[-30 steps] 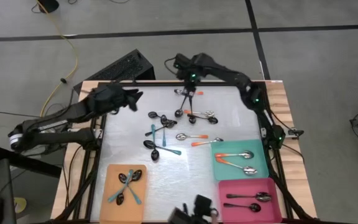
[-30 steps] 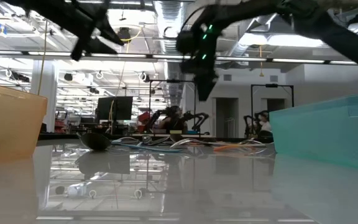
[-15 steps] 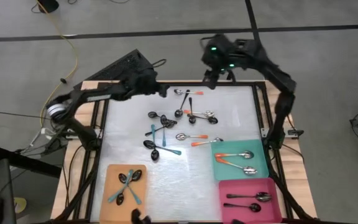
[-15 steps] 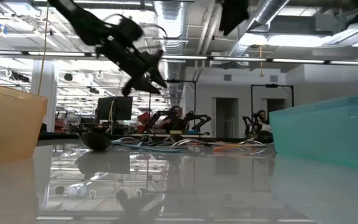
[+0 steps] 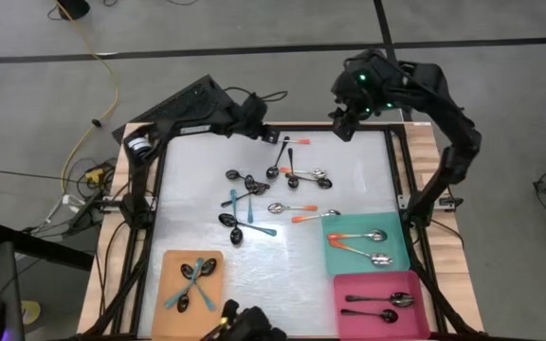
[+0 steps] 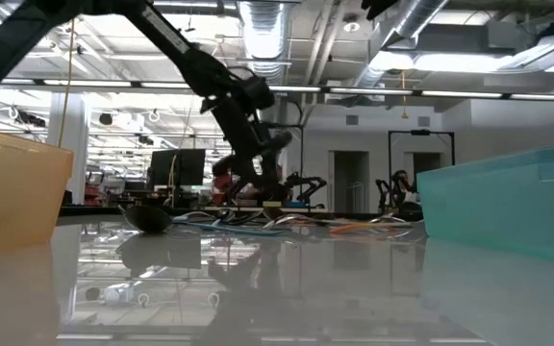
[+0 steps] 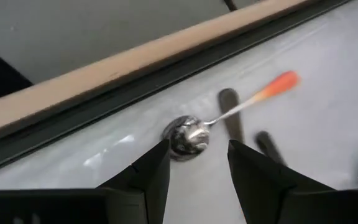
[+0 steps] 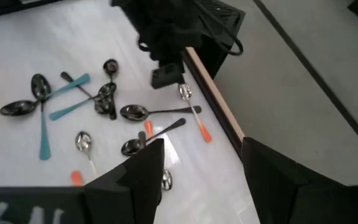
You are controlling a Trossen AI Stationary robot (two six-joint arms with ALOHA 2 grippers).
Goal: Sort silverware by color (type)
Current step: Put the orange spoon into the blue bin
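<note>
Several spoons (image 5: 273, 194) with teal, orange or black handles lie loose on the middle and far part of the white table. One orange-handled spoon (image 7: 188, 137) lies flat by the far edge, also seen from the right wrist (image 8: 191, 109). My left gripper (image 5: 263, 133) is open and hangs low over it (image 6: 258, 187); its fingertips (image 7: 197, 149) stand on either side of the bowl without touching. My right gripper (image 5: 344, 123) is open (image 8: 202, 149), raised high over the far right corner.
At the near edge stand an orange tray (image 5: 171, 270) with teal spoons, a teal tray (image 5: 401, 246) with orange-handled spoons and a pink tray (image 5: 344, 284) with black spoons. A wooden rim (image 7: 104, 78) runs along the far edge. Bare table lies between the pile and the trays.
My left arm has swung from the table's left edge toward the far middle and come down over the orange-handled spoon. My right gripper has risen from over the far spoons and drawn back toward the far right corner. The spoons have stayed where they lay.
</note>
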